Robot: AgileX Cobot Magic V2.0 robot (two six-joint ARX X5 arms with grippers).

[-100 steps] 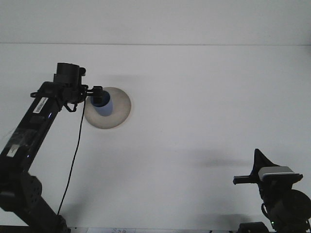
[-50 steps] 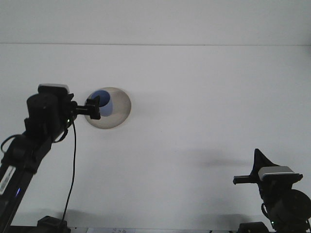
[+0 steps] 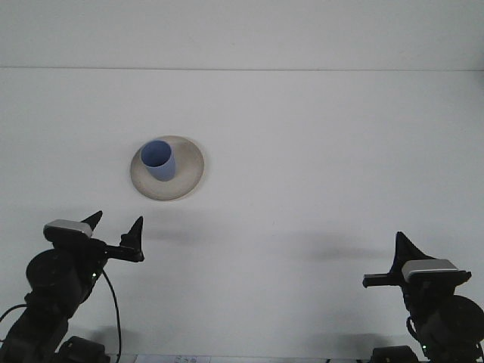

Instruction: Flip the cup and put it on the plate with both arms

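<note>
Blue cup [image 3: 158, 159] stands upright, mouth up, on the beige plate [image 3: 167, 168], sitting left of the plate's centre on the white table [image 3: 318, 151], nothing touching it. Half a second ago the left gripper [image 3: 113, 228] was right at the cup; now it has pulled back well below the plate, fingers spread and empty, while the right gripper [image 3: 389, 266] sits unchanged far to the lower right of the plate. Only one pointed finger of the right gripper shows clearly, so I can't tell its opening; both arms are cut off by the bottom edge.
</note>
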